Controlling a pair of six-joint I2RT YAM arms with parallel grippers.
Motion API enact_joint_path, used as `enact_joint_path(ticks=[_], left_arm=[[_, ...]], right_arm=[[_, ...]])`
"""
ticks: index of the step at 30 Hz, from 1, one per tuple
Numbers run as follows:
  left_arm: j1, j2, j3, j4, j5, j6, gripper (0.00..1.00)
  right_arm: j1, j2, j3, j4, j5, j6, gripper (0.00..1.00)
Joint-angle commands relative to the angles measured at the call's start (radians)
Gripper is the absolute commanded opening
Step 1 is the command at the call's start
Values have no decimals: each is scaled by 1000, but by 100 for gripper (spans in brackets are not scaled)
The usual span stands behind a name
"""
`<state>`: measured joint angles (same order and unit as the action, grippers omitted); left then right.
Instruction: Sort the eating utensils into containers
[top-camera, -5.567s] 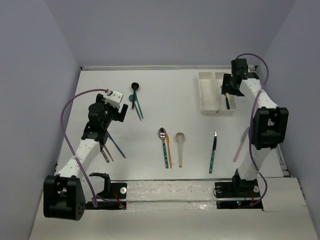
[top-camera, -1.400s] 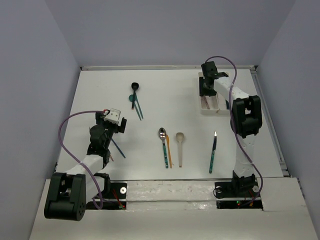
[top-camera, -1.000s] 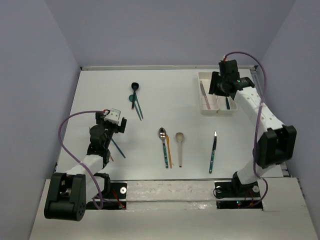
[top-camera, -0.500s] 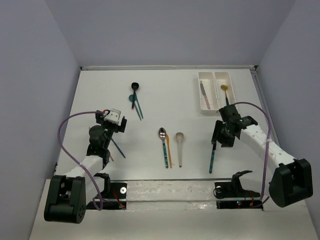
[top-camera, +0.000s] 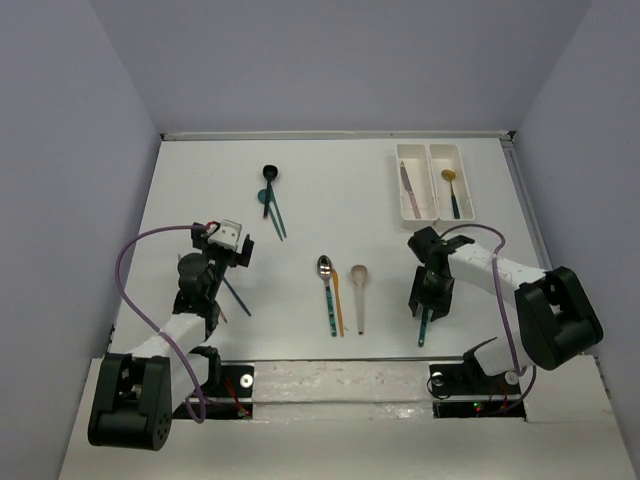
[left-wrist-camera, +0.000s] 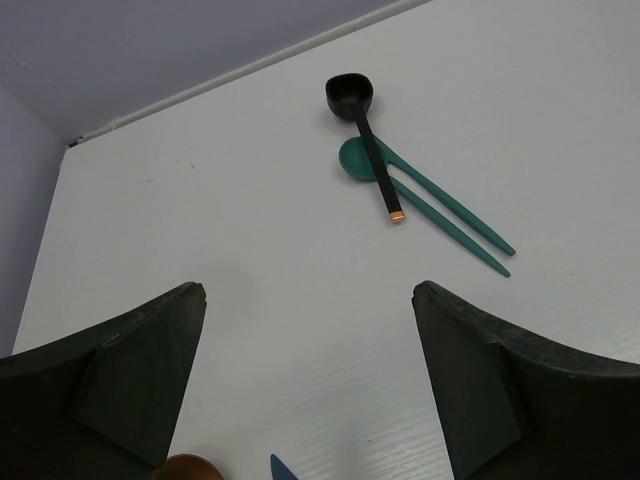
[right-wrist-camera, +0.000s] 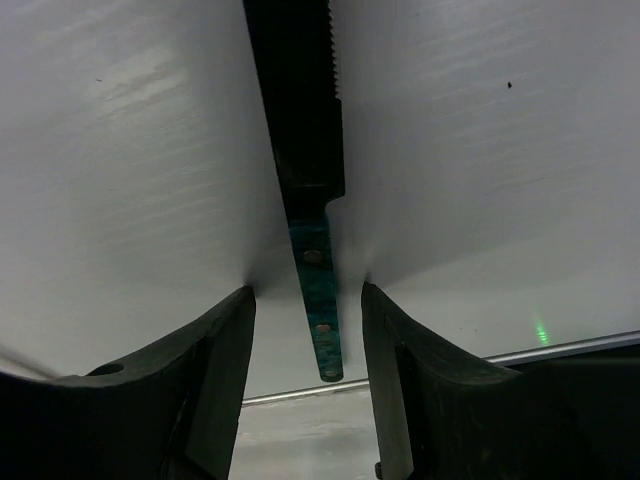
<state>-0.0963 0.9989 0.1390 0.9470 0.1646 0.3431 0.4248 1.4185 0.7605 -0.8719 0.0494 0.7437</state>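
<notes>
My right gripper (top-camera: 424, 300) is down at the table, open, its jaws straddling the teal handle of a black-bladed knife (right-wrist-camera: 310, 230), whose handle end shows in the top view (top-camera: 423, 330). My left gripper (top-camera: 222, 262) is open and empty above a blue knife (top-camera: 238, 298) and a copper spoon (left-wrist-camera: 190, 468). Two joined white trays (top-camera: 418, 214) stand at the far right; the left holds a grey knife (top-camera: 405, 190), the right a yellow-bowled spoon (top-camera: 450, 188). A silver-bowled spoon (top-camera: 327, 290), an orange utensil (top-camera: 338, 305) and a beige spoon (top-camera: 360, 298) lie mid-table.
A black spoon (left-wrist-camera: 352, 98), a teal spoon (left-wrist-camera: 362, 160) and a teal knife (left-wrist-camera: 455, 228) lie together at the far middle-left. The table's near edge with a metal strip (right-wrist-camera: 450, 362) runs just in front of the knife handle. Walls close in the table on three sides.
My right arm left the trays, where a grey knife now lies in the left tray, and swung down to straddle the teal-handled knife. The left arm drew back to the near left, then held still.
</notes>
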Motion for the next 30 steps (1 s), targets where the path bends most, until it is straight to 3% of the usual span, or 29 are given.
enact_joint_path(ticks=[1, 6, 9, 10, 12, 13, 14, 18, 23, 26, 30], left_arm=[[3, -14, -7, 81, 4, 14, 98], [3, -2, 1, 79, -8, 10, 98], [3, 0, 2, 79, -11, 8, 98], [4, 0, 2, 81, -13, 8, 98], [4, 0, 2, 79, -11, 8, 98], [4, -2, 1, 79, -11, 8, 98], [4, -2, 1, 79, -11, 8, 98], [4, -2, 1, 79, -11, 8, 98], [4, -2, 1, 81, -10, 8, 98], [4, -2, 2, 79, -10, 8, 98], [4, 10, 13, 70, -5, 10, 98]], right_arm=[[25, 17, -35, -10, 40, 92, 53], [48, 33, -50, 33, 35, 100, 51], [48, -1, -66, 100, 1, 77, 37], [48, -9, -76, 111, 0, 72, 24], [48, -24, -79, 119, 6, 66, 13], [48, -27, -81, 117, 10, 62, 2], [48, -29, -82, 113, 10, 59, 0], [58, -59, -92, 109, 15, 56, 0], [169, -156, -26, 79, 96, 60, 0], [285, -231, 75, 56, 167, 48, 0], [299, -277, 192, 102, 199, -49, 0]])
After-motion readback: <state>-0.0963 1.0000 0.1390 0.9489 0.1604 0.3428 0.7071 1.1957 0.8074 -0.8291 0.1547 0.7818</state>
